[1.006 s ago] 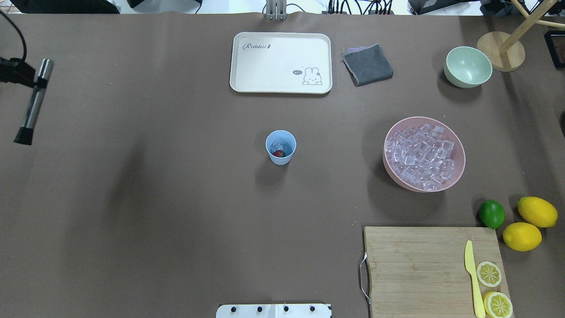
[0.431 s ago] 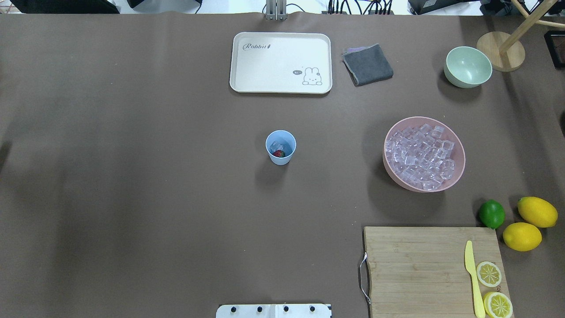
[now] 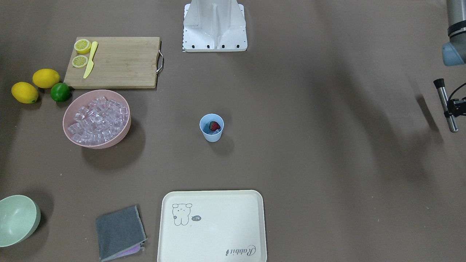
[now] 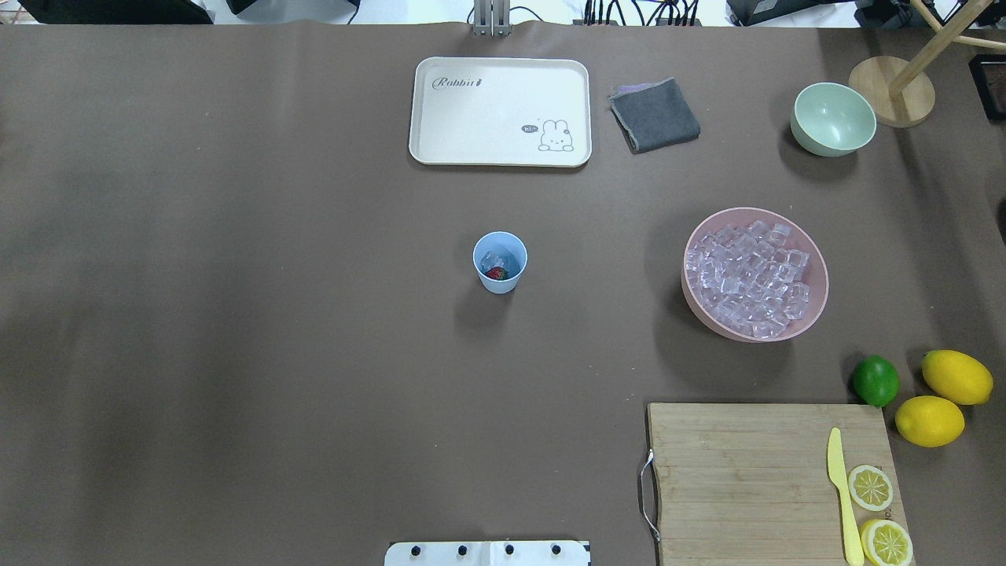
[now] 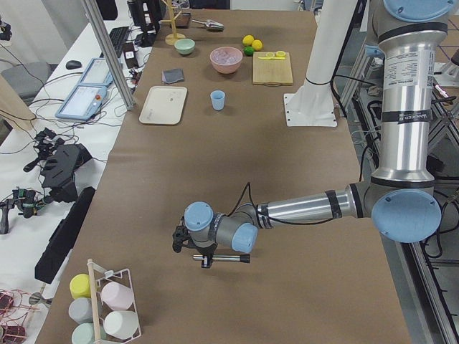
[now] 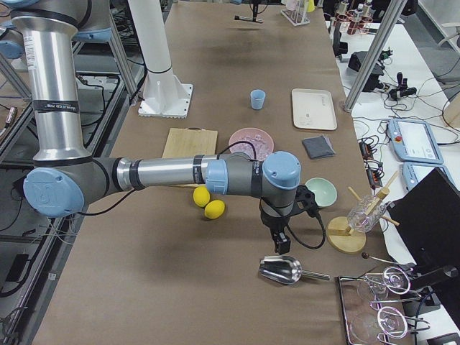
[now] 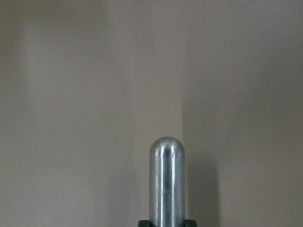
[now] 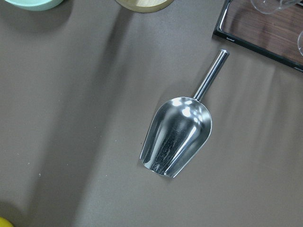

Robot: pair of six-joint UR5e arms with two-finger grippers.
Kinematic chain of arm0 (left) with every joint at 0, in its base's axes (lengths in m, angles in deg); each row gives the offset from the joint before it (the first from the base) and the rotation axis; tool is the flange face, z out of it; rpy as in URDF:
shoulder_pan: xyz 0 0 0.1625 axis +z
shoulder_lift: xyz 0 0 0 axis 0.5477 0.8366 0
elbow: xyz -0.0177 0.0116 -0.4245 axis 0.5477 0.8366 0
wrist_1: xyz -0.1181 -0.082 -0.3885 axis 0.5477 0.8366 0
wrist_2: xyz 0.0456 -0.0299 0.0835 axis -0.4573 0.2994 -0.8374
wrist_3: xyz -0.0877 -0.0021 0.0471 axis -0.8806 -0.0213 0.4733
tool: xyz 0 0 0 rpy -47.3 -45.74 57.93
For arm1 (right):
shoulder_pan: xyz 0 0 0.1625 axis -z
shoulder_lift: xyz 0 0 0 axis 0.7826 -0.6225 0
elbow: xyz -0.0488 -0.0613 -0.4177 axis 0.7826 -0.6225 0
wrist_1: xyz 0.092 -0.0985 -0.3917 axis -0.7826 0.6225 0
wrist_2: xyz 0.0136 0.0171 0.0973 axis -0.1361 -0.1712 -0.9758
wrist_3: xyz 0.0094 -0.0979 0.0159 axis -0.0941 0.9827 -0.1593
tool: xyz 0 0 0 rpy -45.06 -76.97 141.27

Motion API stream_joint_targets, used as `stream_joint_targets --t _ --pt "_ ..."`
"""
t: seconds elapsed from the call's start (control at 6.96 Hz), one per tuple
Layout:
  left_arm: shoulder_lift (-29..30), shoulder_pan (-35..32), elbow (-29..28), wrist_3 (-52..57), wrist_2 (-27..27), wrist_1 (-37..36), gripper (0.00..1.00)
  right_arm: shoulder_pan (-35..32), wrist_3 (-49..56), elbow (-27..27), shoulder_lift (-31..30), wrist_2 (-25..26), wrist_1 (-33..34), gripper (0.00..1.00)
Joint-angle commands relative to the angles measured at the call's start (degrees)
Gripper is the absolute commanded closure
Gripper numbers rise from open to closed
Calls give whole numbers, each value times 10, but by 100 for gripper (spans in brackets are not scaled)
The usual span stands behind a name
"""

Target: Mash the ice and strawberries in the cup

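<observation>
1. At mid-surface [image 4: 236,314], the light blue cup [image 4: 501,284] stands upright, with its long axis vertical and its mouth opening upward.
2. Inside it, the red strawberry [image 4: 496,273] lies on the side nearer the robot, and a few cubes of ice [image 4: 495,259] lie just beyond it.
3. Bare surface surrounds the cup on every side. The rabbit tray [image 4: 500,112] on the far side and the pink bowl [image 4: 824,283] to the robot's right, heaped with the same cubes, are both well apart from it.
4. The left tool [image 3: 450,108], near the surface's left end and well apart from the cup, is clamped on a steel muddler [image 3: 443,96]. The muddler is held about level, its long axis running toward and away from the robot, with the black end on the robot's side and the rounded steel end pointing away.
5. The right tool [image 6: 276,246] hangs above a steel scoop [image 6: 282,269] lying on the surface. Whether its jaws are open or closed cannot be told.
6. Compared with a second ago, the left tool and muddler have left the overhead view's left edge. The cup and its contents are unmoved.
</observation>
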Motion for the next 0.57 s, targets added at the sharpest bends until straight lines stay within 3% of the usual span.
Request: stream_joint_targets --t 0.0,0.14,0.43 --pt "17 5 -1 -4 0 2 17 0 0 -1 0 0 0 1" --pt "21 5 10 -4 1 9 1 0 0 0 -1 0 0 1" --pt "28 5 30 -3 0 11 1 0 0 2 -6 0 0 1"
